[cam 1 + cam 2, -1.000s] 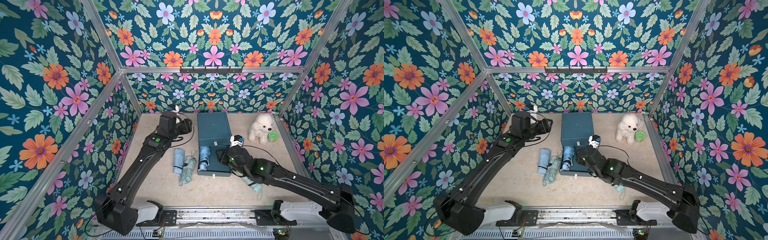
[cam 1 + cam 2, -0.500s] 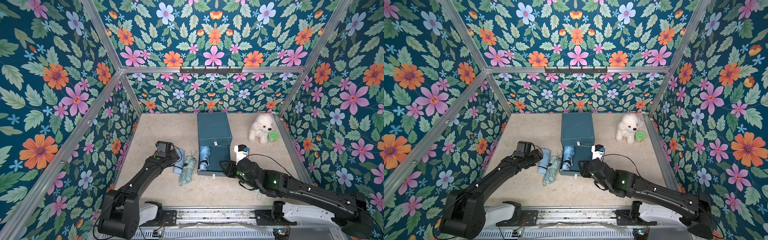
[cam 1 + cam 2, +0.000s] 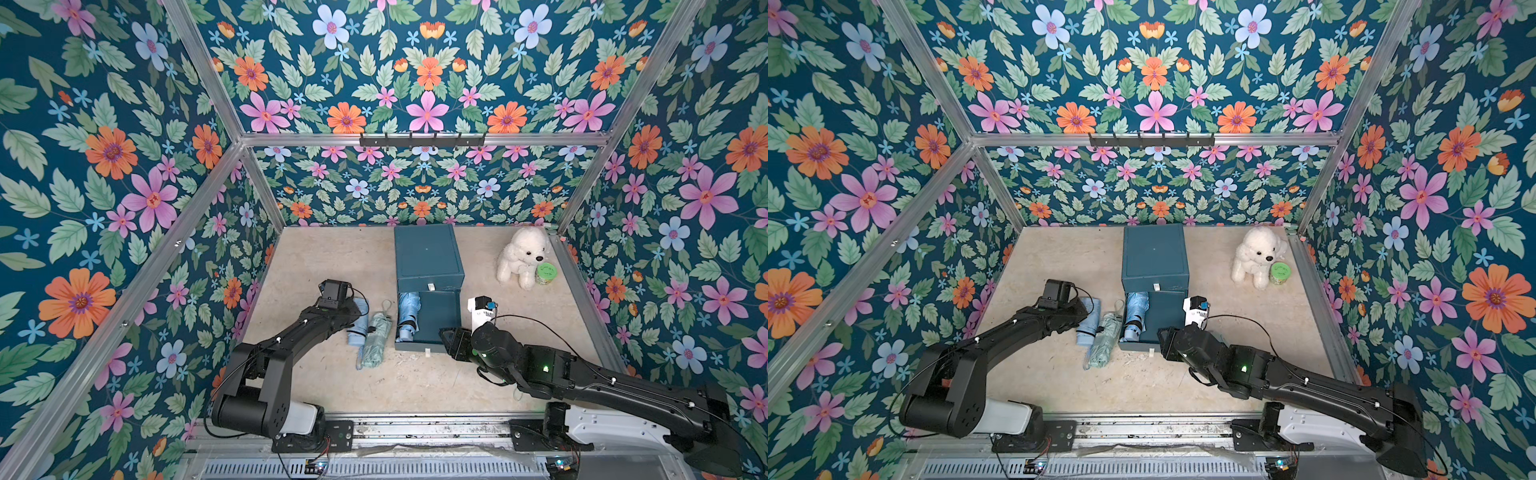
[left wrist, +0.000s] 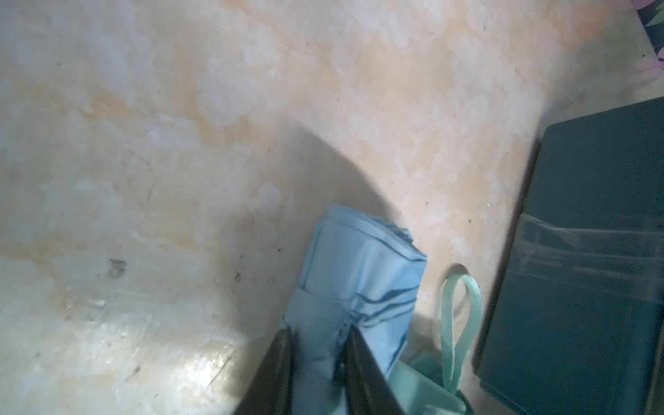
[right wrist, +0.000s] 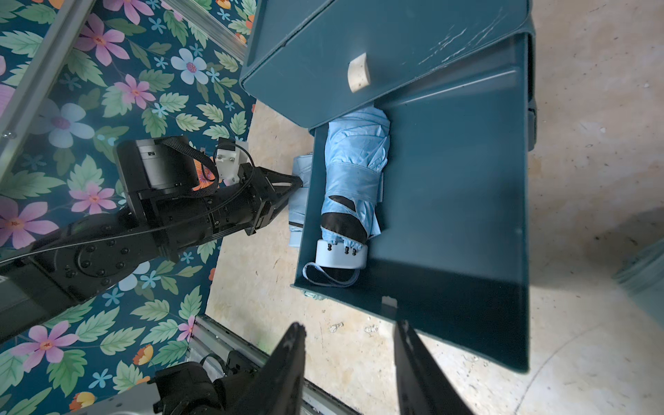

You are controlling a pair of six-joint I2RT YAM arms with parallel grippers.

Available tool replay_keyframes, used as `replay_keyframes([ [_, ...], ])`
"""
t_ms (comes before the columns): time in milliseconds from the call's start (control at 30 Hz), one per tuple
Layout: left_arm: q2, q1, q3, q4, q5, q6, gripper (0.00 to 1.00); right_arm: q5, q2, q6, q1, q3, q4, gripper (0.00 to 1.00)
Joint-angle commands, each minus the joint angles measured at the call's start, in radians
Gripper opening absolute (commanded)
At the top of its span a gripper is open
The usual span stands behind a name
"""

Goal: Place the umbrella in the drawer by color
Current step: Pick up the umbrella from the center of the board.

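Tabletop: left claw [image 4: 319, 333] tight on umbrella [image 4: 363, 269]

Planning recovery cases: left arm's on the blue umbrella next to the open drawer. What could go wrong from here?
1. The left gripper seems to pinch only a fabric fold of the blue umbrella; it may slip or unfurl on lifting.
2. The mint umbrella lies right beside it and could get dragged.
3. The right gripper hovers at the drawer front; arms could clash.

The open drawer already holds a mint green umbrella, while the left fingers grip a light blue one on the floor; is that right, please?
No: the right wrist view shows the open drawer holding a light blue umbrella. The left fingers do grip a second light blue umbrella on the floor.
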Motion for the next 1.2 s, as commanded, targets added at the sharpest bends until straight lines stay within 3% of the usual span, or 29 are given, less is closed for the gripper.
replay_keyframes([
  [0, -0.001, 0.000, 0.012, -0.085, -0.048, 0.006, 0.11, -0.005, 0.009, 0.006, 0.002, 0.010, 0.035, 0.45],
  [100, -0.045, 0.000, 0.045, -0.128, -0.072, 0.022, 0.00, -0.016, 0.016, 0.008, 0.006, 0.011, 0.057, 0.45],
  [333, -0.225, -0.002, 0.176, -0.275, -0.082, 0.073, 0.00, -0.066, 0.064, -0.031, 0.019, 0.056, 0.126, 0.45],
  [433, -0.334, -0.008, 0.215, -0.262, 0.047, 0.072, 0.00, -0.114, 0.111, -0.075, 0.020, 0.112, 0.174, 0.50],
  [533, -0.429, -0.014, 0.212, -0.173, 0.250, 0.031, 0.00, -0.164, 0.161, -0.125, 0.020, 0.169, 0.245, 0.64],
  [633, -0.483, -0.019, 0.192, -0.080, 0.427, -0.051, 0.00, -0.183, 0.213, -0.164, 0.020, 0.240, 0.275, 0.71],
  [733, -0.522, -0.032, 0.182, -0.025, 0.516, -0.098, 0.00, -0.187, 0.261, -0.193, 0.019, 0.309, 0.283, 0.79],
  [900, -0.580, -0.040, 0.187, 0.026, 0.585, -0.132, 0.00, -0.204, 0.298, -0.177, -0.009, 0.357, 0.285, 0.77],
  [1167, -0.597, -0.041, 0.183, 0.072, 0.618, -0.172, 0.00, -0.256, 0.322, -0.161, -0.029, 0.362, 0.331, 0.62],
])
